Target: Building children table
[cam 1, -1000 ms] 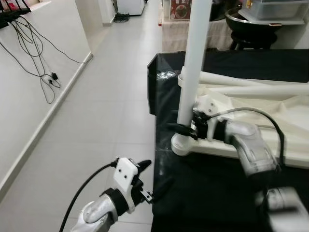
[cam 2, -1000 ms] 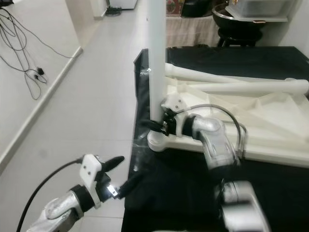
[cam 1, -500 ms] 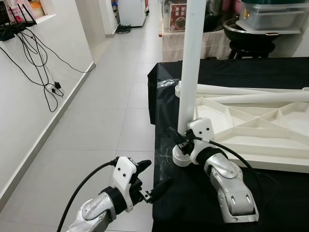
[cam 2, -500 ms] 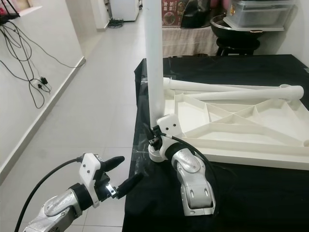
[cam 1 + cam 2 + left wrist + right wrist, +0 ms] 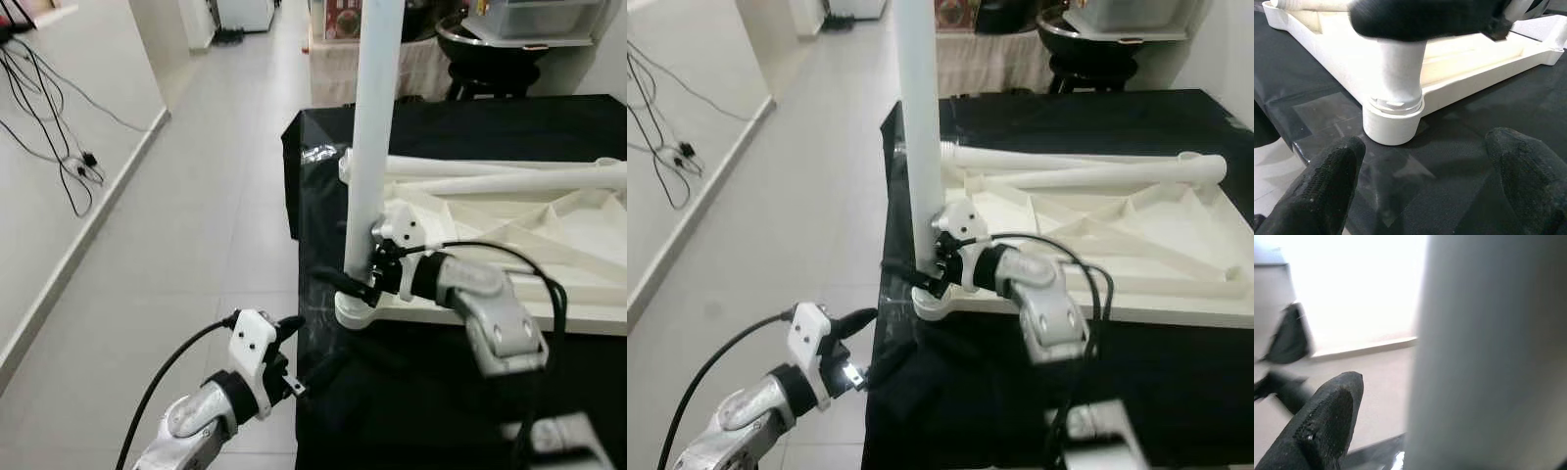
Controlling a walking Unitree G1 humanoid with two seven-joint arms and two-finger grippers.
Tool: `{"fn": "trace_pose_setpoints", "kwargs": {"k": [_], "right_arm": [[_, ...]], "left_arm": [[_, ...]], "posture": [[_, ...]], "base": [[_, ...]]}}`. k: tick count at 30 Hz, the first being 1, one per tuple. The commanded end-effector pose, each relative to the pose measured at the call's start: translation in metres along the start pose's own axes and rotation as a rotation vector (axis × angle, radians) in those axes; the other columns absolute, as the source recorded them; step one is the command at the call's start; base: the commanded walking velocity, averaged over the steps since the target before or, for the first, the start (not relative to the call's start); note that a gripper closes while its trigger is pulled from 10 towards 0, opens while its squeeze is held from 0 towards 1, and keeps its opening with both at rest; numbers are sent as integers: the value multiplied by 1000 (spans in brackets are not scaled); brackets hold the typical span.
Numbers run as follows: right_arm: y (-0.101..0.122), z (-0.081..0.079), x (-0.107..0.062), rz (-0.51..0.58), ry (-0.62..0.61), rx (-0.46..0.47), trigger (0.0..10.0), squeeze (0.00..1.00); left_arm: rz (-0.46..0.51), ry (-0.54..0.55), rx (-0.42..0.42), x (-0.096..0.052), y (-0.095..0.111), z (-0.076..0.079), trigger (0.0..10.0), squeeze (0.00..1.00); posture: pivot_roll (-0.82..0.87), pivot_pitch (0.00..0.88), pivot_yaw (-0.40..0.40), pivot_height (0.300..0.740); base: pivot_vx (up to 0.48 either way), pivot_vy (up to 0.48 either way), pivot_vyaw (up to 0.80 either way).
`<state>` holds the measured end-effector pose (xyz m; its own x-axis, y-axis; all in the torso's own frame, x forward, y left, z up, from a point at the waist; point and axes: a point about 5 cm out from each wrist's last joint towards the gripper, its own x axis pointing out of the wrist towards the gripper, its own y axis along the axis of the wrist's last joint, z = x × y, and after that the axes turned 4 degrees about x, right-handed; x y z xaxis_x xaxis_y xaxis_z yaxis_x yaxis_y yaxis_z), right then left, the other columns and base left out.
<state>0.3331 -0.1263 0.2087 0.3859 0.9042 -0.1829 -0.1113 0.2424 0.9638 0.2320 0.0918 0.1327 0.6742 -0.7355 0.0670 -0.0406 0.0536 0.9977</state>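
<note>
An upside-down white tabletop (image 5: 509, 230) lies on a desk (image 5: 431, 392) draped in black cloth, its ribbed underside forming shallow open compartments. One white leg (image 5: 369, 147) stands upright in the corner socket (image 5: 355, 311) nearest the robot's left, its top cut off by the frame. The right gripper (image 5: 361, 279) is open around that leg just above the socket. Two loose legs (image 5: 1087, 171) lie across the tabletop's far side. The left gripper (image 5: 304, 352) hovers released near the socket, off the desk's edge over the tiled floor (image 5: 196, 215).

1. The upright table leg (image 5: 370, 147) and the upturned tabletop (image 5: 509, 235) were cream-white.
2. The table cloth (image 5: 411, 392) was plain black.
3. The floor tiles (image 5: 196, 215) were pale grey.
</note>
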Motion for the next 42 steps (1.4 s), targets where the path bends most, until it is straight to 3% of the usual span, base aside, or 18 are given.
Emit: {"fn": "trace_pose_setpoints", "kwargs": {"k": [1,5,6,8,9,17,24,27,28,29,31,32,33,34,36,40,42], "right_arm": [[-9,-5,11,-39,92,18,10000,0],[-6,5,16,-18,134,65,10000,0],[-6,7,16,-20,141,72,1098,0],[-7,8,16,-22,148,74,1098,0],[-6,9,15,-18,162,79,0,0],[-9,15,5,-6,194,90,0,0],[-12,20,-4,3,124,72,0,0],[-19,17,-18,33,-63,77,0,0],[-29,12,-16,47,-302,115,0,0],[-29,12,-16,47,-302,115,0,0],[-42,3,-31,44,-924,121,0,0],[-57,-37,-18,-9,-942,194,0,0],[-57,-37,-18,-9,-942,194,0,0],[-62,-47,-10,-17,-865,226,0,0],[-65,-52,-4,-23,-806,238,0,0],[-60,-27,-11,-4,-841,188,0,0],[-58,-24,-10,5,-838,186,0,0]], "left_arm": [[-17,3,-10,-2,-5,2,10000,0],[-18,9,-8,-3,-5,2,10000,0],[-18,9,-8,-3,-5,2,10000,0],[-18,9,-8,-4,-5,2,10000,0],[-18,9,-8,-3,-5,2,10000,0],[-19,8,-10,-2,-5,3,10000,0],[-19,5,-12,-3,-5,3,10000,0],[-18,7,-15,-7,-4,3,10000,0],[-19,8,-16,-8,-4,2,10000,0],[-19,8,-16,-8,-4,2,10000,0],[-20,8,-17,-11,-4,0,10000,0],[-26,1,-19,-12,-4,-2,10000,0],[-26,1,-19,-12,-4,-2,10000,0],[-30,-6,-18,-11,-5,-2,10000,0],[-33,-11,-18,-11,-5,-2,10000,0],[-45,-26,-15,-10,-8,-1,10000,0],[-42,-18,-16,-10,-8,-1,10000,0]], "posture": [[-44,127,18,740],[-29,134,15,740],[-27,134,16,740],[-27,134,16,740],[-27,137,17,740],[-29,138,20,740],[-37,139,28,740],[-48,149,24,740],[-56,154,17,740],[-56,154,17,740],[-76,166,30,740],[-79,166,45,740],[-79,166,45,740],[-84,152,51,740],[-83,149,53,740],[-66,135,39,740],[-66,135,39,740]], "base": [[0,0,0],[0,0,0],[0,0,0],[0,0,0],[0,0,0],[0,0,0],[0,0,0],[0,0,0],[0,0,0],[0,0,0],[0,0,0],[0,0,0],[0,0,0],[0,0,0],[0,0,0],[0,0,0],[0,0,0]]}}
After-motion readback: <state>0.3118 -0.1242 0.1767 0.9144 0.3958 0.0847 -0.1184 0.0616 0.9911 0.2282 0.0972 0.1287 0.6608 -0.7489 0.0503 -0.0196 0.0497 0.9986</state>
